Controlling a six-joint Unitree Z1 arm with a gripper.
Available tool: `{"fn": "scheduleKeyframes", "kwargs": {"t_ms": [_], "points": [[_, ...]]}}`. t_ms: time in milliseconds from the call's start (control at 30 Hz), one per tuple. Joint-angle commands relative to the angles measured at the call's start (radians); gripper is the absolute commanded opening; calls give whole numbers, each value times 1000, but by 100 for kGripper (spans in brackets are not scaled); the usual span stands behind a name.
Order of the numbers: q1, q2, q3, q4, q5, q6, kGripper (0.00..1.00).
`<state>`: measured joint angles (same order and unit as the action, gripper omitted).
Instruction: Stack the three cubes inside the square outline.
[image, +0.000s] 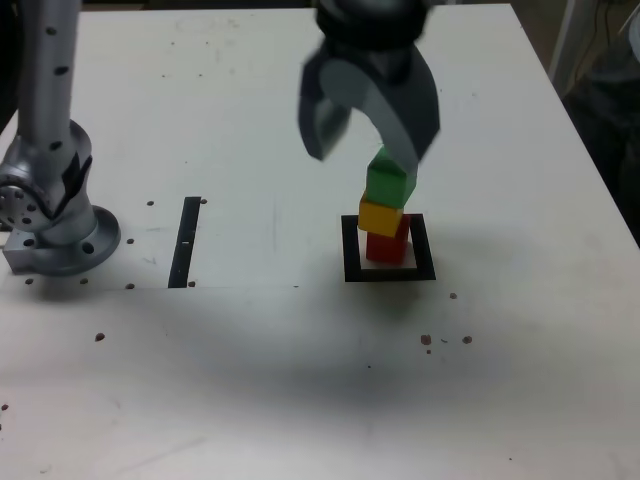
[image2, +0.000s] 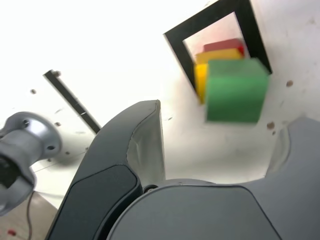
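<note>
Exterior view: a white desk (image: 300, 380) carries a stack of three cubes, with the pincer (image: 372, 140) hanging above it.
Writing: no brand, label or lettering can be read on any item in either view.
Square outline (image: 389, 271): a thick black frame with a white centre, lying flat on the desk toward the exterior view's right; it serves as the only holder here.
Contents of the outline: the red cube (image: 385, 246) sits at the bottom inside the frame, the yellow cube (image: 380, 216) on it, the green cube (image: 389, 184) on top.
Stack shape: the cubes are not squared up; the yellow one juts toward the exterior view's left and the green one is turned a little against it.
Pincer: its two dark curved jaws stand wide apart and grip nothing.
Pincer and green cube: one jaw's tip reaches down just beside the green cube's upper edge; whether it touches cannot be told. The other jaw hangs clear, toward the exterior view's left.
Wrist view: the green cube (image2: 235, 90) shows between the spread jaws, free of both, with yellow and red edges behind it.
Black strip (image: 185, 241): a thin straight strip lying flat, well apart from the outline.
Arm base (image: 50, 215): a grey metal column, standing at the exterior view's left edge.
Desk surface: scattered small dark specks.
</note>
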<state>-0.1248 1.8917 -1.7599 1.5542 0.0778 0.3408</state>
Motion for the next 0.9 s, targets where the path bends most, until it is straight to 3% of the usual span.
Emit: {"fn": "scheduleKeyframes", "kwargs": {"t_ms": [0, 200, 367, 667, 867], "points": [[-2, -55, 29, 10, -2, -9, 99], [-2, -207, 230, -6, -7, -72, 99], [-2, -325, 508, -101, -12, -146, 99], [-2, -386, 838, -292, -15, -248, 99], [-2, -417, 980, -403, -37, -288, 99]]}}
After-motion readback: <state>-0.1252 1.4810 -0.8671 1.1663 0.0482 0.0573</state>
